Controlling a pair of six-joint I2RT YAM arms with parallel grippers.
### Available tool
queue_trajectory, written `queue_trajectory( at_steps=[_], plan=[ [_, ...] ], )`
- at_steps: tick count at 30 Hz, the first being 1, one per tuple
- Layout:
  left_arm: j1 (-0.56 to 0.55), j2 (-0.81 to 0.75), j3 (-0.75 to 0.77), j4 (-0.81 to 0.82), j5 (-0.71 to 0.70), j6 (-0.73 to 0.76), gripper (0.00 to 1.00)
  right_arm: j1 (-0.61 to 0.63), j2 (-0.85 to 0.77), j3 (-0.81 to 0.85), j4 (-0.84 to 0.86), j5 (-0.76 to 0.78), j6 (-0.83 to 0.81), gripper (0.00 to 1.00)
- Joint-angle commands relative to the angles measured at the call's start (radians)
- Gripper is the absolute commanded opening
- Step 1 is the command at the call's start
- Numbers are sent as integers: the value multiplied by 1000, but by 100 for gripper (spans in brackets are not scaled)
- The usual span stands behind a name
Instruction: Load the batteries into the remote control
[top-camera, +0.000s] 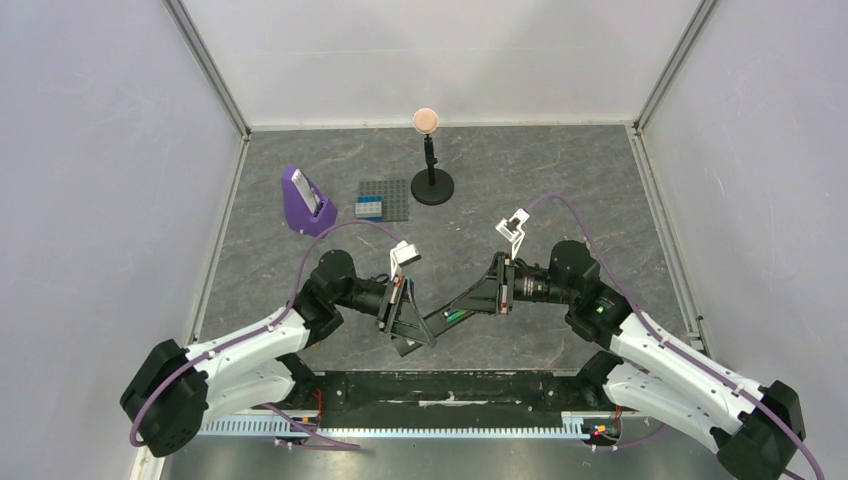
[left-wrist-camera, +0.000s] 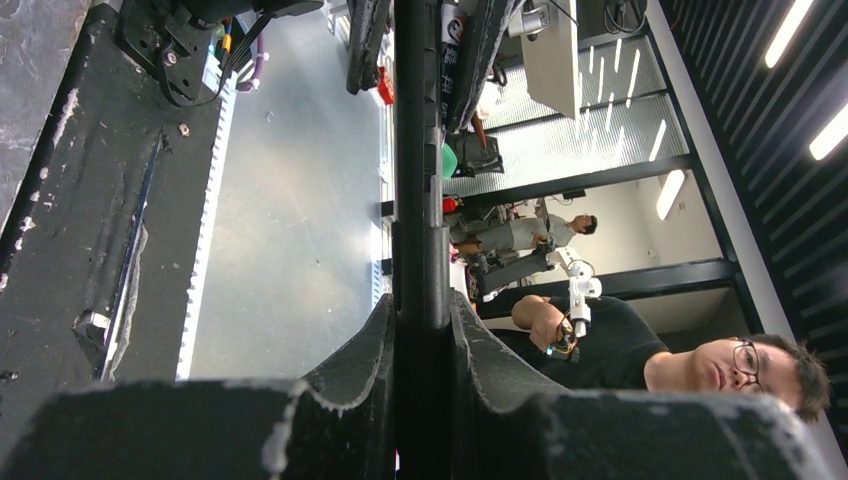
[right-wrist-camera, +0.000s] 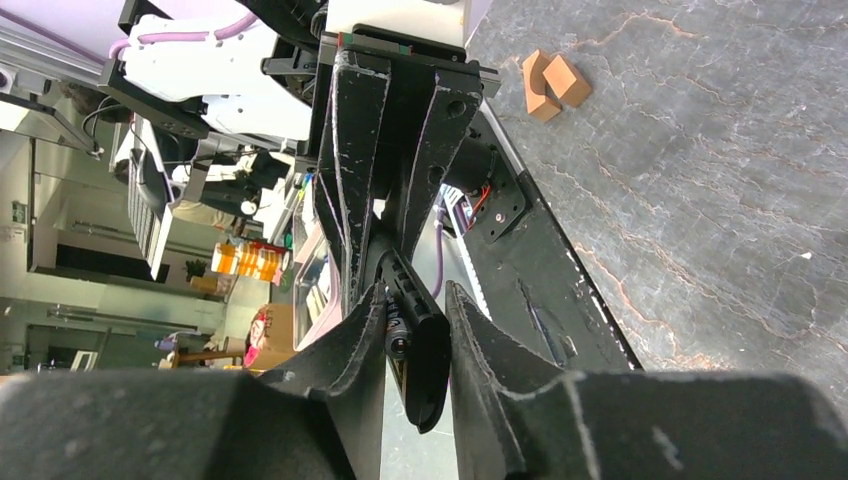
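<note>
Remote control (right-wrist-camera: 430, 362) held in the air between both claws, over the near edge of the table (top-camera: 560, 200). The right wrist and top external views show its recess, with a green battery (right-wrist-camera: 398, 336) seated in it. The left wrist view gives only its thin edge. Left gripper (left-wrist-camera: 420, 300) is clamped on one end, and right gripper (right-wrist-camera: 415, 290) is pressed on the other. Left arm (top-camera: 250, 350) and right arm (top-camera: 660, 350) angle inward, with their wrists meeting low at centre.

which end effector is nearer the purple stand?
Left. The left end effector is toward the bases and right of the purple stand; right end effector is farther right.
</note>
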Motion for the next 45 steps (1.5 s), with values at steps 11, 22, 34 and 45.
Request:
queue_trajectory(
  at_steps=[11, 22, 34, 45],
  plan=[
    [0, 11, 54, 34, -151, 102, 2, 16, 15, 84, -35, 173, 52, 83],
    [1, 23, 28, 157, -388, 56, 2, 9, -27, 43, 76, 414, 263, 97],
    [-3, 84, 5, 363, -547, -9, 2, 13, -8, -50, 310, 627, 559, 92],
    [-18, 226, 14, 589, -568, -95, 2, 16, 70, -105, 413, 713, 770, 84]
  ],
)
